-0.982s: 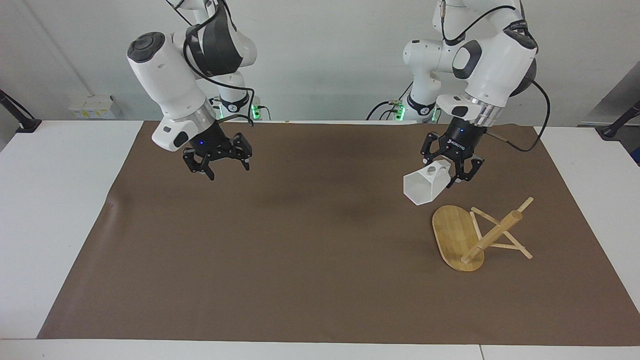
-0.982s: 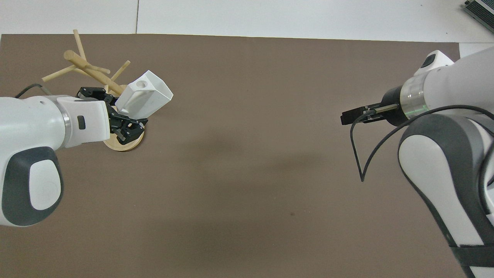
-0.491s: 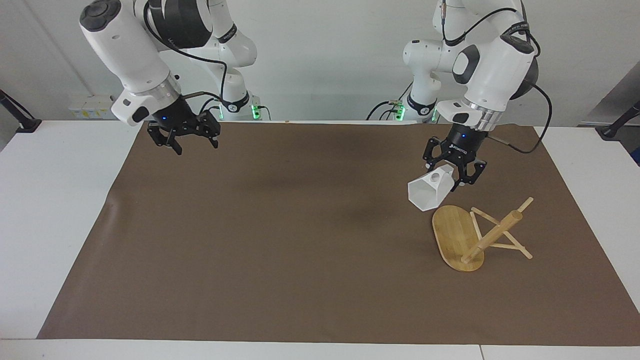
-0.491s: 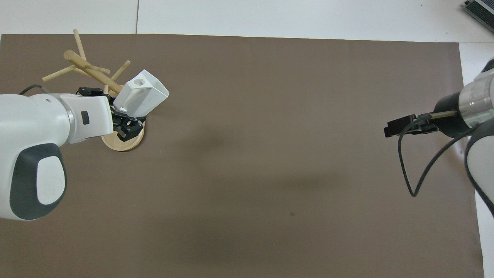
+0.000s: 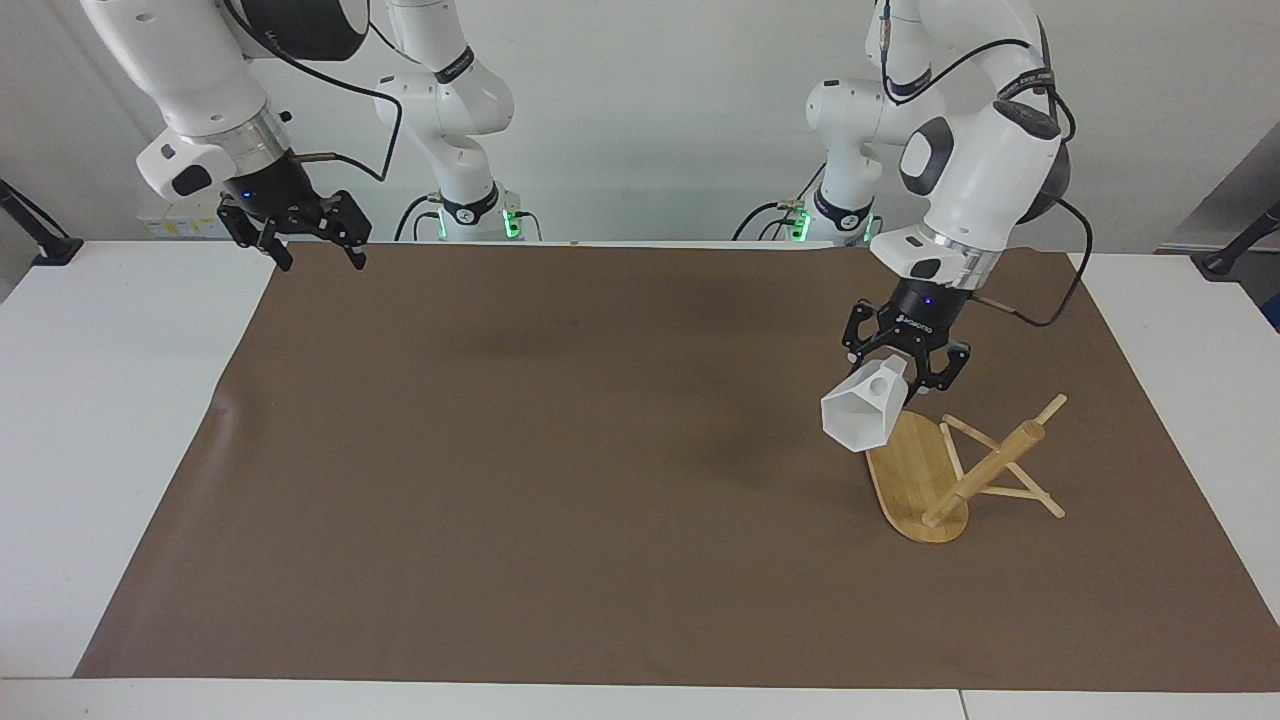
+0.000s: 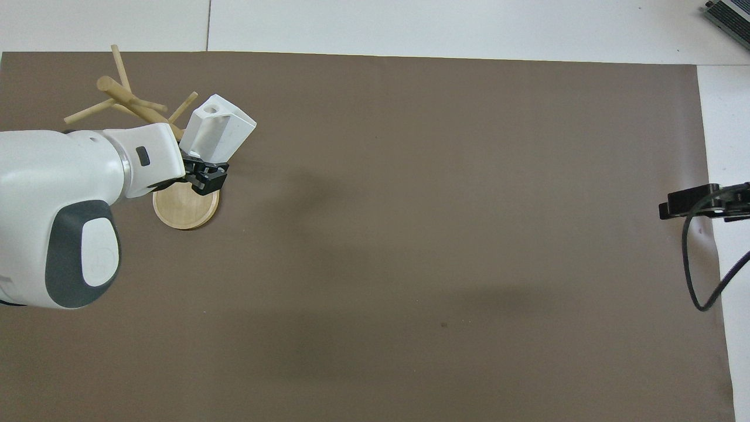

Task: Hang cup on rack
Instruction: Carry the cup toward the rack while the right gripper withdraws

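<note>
The white faceted cup (image 5: pixel 860 415) (image 6: pixel 218 128) hangs tipped on its side, its holed handle uppermost, over the edge of the rack's oval base (image 5: pixel 905 470) (image 6: pixel 184 210). My left gripper (image 5: pixel 908 385) (image 6: pixel 202 171) is shut on the cup at its handle end. The bamboo rack (image 5: pixel 985 468) (image 6: pixel 126 99) stands on the mat at the left arm's end of the table, with its post and peg sticks beside the cup and apart from it. My right gripper (image 5: pixel 305 250) (image 6: pixel 694 202) hangs open and holds nothing, raised over the mat's edge at the right arm's end.
A brown mat (image 5: pixel 560 470) covers most of the white table (image 5: pixel 110 420). A small white box (image 5: pixel 185 215) sits by the wall near the right arm. A dark clamp arm (image 5: pixel 35 235) stands at the table's corner there.
The right arm has risen and swung out from over the mat to its own end of the table. The left gripper has carried the cup lower and closer to the rack's base.
</note>
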